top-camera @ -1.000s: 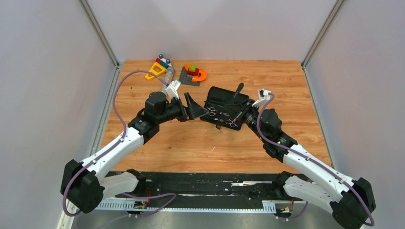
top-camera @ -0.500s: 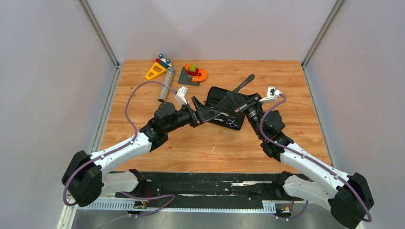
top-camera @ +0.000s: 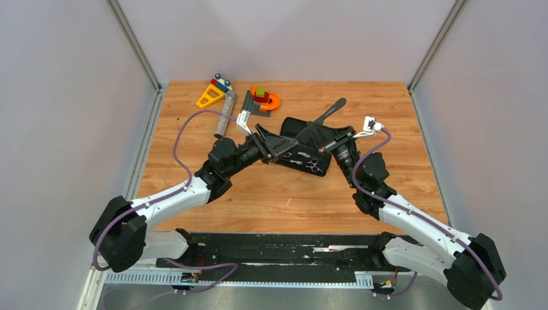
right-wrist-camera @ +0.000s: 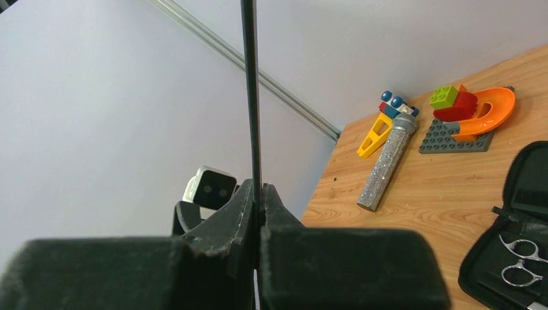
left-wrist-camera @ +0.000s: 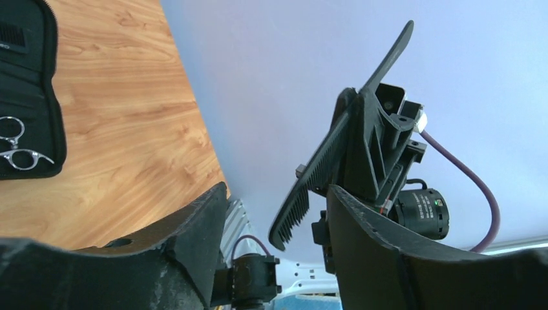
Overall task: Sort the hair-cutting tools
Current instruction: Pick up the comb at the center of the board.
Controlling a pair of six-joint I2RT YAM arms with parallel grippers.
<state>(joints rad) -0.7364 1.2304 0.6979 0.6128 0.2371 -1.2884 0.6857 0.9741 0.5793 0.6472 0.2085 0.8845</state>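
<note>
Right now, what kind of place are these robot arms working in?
Likely a robot lab test booth, not a barbershop: plain grey walls close round a wooden table, with toy blocks on it.

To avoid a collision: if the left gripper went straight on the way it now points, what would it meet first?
Probably the black comb clamped in the right gripper: in the left wrist view it stands straight ahead, framed by the open left gripper. Its distance is unclear.

Comb [right-wrist-camera: 251, 90] runs off top edge in right wrist view. Case [left-wrist-camera: 29, 84] and scissors [left-wrist-camera: 13, 143] clipped at left edge, left wrist view.
</note>
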